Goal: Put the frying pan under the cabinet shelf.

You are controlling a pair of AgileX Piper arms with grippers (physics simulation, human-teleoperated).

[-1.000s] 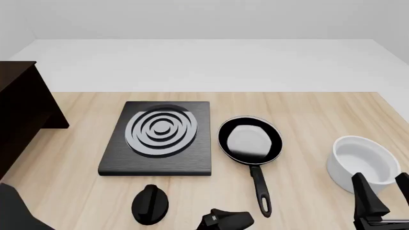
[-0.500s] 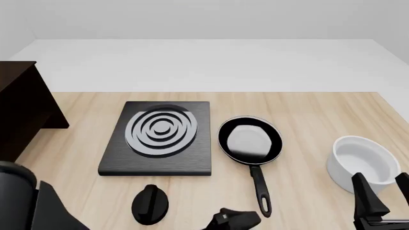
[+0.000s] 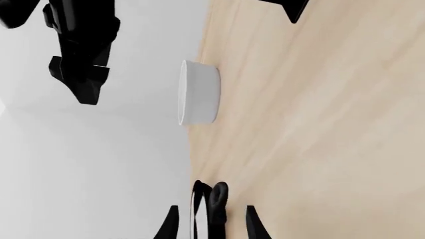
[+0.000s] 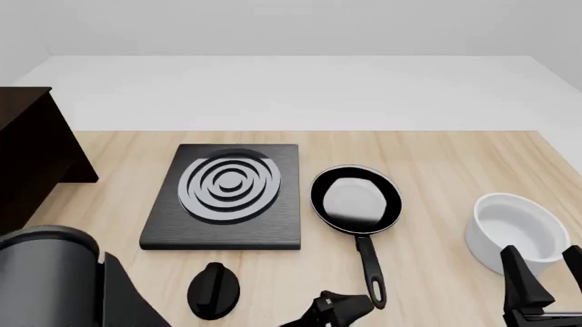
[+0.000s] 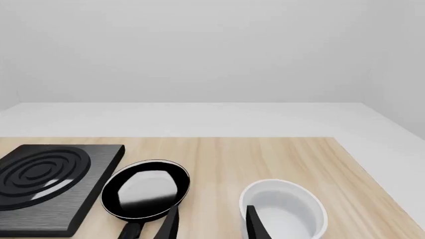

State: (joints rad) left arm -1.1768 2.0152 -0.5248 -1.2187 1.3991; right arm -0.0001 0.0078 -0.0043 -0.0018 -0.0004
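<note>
The frying pan (image 4: 356, 199) lies on the table right of the stove plate, its long handle (image 4: 370, 269) pointing toward the near edge. My left gripper (image 4: 348, 304) is open and low at the near edge, just left of the handle's end and not touching it. The left wrist view shows the white bowl (image 3: 206, 206) edge-on beyond the open fingers. My right gripper (image 4: 546, 271) stands open at the near right, beside the bowl, holding nothing. From the right wrist the frying pan (image 5: 145, 189) is seen ahead. The cabinet shelf (image 4: 27, 157) stands dark at the table's far left.
A square black stove plate (image 4: 227, 194) with silver rings sits mid-table. A small black knob (image 4: 214, 289) lies in front of it. A white bowl (image 4: 516, 228) stands at the right, next to my right gripper. The left arm's dark body (image 4: 54, 286) fills the lower left corner.
My left arm's body has swung further into the lower left of the front view. Its gripper has edged right toward the pan handle's end. The right arm and the pan have not moved.
</note>
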